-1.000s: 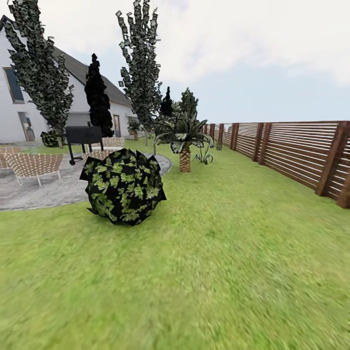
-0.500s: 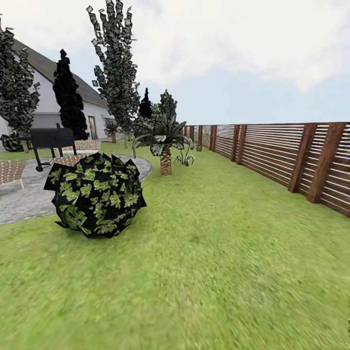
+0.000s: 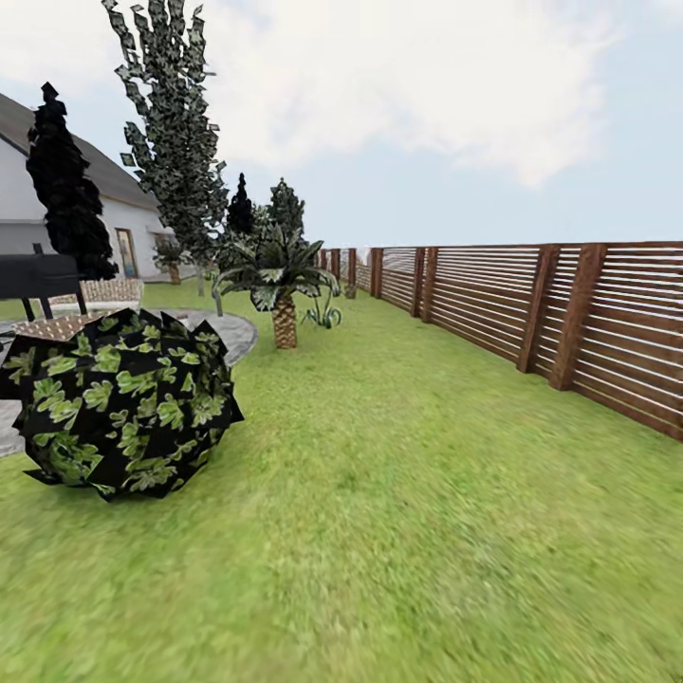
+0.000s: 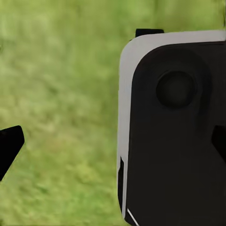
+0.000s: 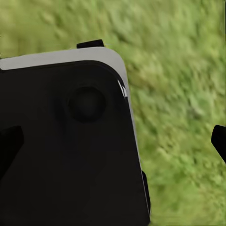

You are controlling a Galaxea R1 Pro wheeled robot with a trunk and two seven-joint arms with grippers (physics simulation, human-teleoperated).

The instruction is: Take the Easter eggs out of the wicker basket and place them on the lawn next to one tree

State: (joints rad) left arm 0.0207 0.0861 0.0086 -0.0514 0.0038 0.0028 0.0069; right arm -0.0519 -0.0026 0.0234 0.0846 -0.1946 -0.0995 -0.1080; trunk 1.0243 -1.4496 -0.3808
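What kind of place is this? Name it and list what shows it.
A back garden, it seems: a wide lawn bounded by a slatted wooden fence, a white house with a paved patio, a leafy bush and a short palm.

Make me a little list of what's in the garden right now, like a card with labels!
place: garden with a lawn
nearest thing: round leafy bush, at left on the grass
behind the bush: grey patio with a black grill
trees: tall pale-flecked tree, near-black tree, short palm
right side: brown slatted fence
far left: white house
under the wrists: blurry grass
basket and eggs: not spotted here
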